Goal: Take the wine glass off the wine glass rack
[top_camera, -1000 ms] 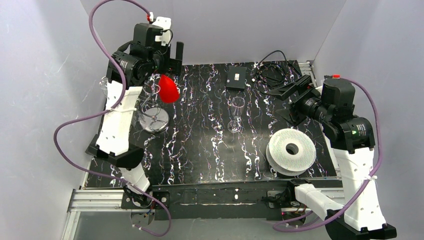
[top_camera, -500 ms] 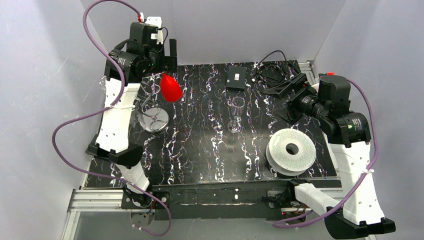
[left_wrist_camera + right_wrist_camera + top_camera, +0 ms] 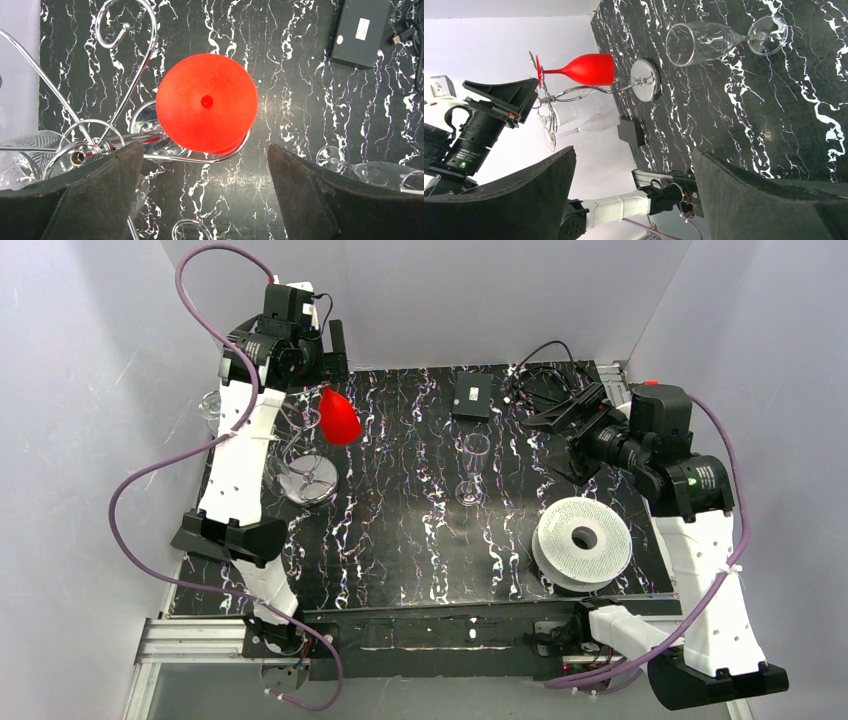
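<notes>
Red glossy wine glass (image 3: 206, 102) hangs inverted on curly silver-wire rack (image 3: 646, 80); left jaws and right jaws gape wide.

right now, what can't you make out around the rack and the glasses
- Left wrist view: the red wine glass shows mostly its foot, which hides the stem and nearly all the bowl.
- Left wrist view: the hanging clear glass is cut off by the frame edge and the jaws of the left gripper.
- Top view: how the red glass hooks onto the wine glass rack; wires too thin.
</notes>
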`<state>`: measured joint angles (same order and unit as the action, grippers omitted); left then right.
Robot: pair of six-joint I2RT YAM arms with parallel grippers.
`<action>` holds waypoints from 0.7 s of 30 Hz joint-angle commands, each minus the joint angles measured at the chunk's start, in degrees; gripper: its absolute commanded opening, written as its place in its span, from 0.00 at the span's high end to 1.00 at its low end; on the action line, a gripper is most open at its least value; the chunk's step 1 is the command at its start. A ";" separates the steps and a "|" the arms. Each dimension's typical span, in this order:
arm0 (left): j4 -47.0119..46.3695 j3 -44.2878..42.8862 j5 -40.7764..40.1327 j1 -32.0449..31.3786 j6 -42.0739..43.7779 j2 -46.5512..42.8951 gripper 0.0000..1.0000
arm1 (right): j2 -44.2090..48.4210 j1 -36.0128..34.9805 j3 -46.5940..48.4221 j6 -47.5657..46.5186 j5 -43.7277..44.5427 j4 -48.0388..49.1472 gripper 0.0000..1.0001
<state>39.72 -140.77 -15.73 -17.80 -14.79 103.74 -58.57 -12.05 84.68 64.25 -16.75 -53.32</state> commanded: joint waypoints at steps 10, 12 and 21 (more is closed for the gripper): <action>-1.20 3.80 0.50 1.26 -2.26 0.71 0.08 | -3.83 0.19 3.13 -1.94 -2.48 3.62 0.06; -1.73 3.89 -0.09 1.36 -2.26 1.24 0.09 | -4.32 0.18 3.48 -2.11 -2.66 3.53 0.06; -2.51 2.35 -0.09 2.11 -2.38 3.61 0.11 | -5.57 0.19 3.56 -2.20 -3.33 3.93 0.06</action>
<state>36.16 -137.51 -14.81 -16.32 -16.78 106.26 -63.77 -12.05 85.84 63.11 -18.70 -52.03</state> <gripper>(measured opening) 0.900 0.937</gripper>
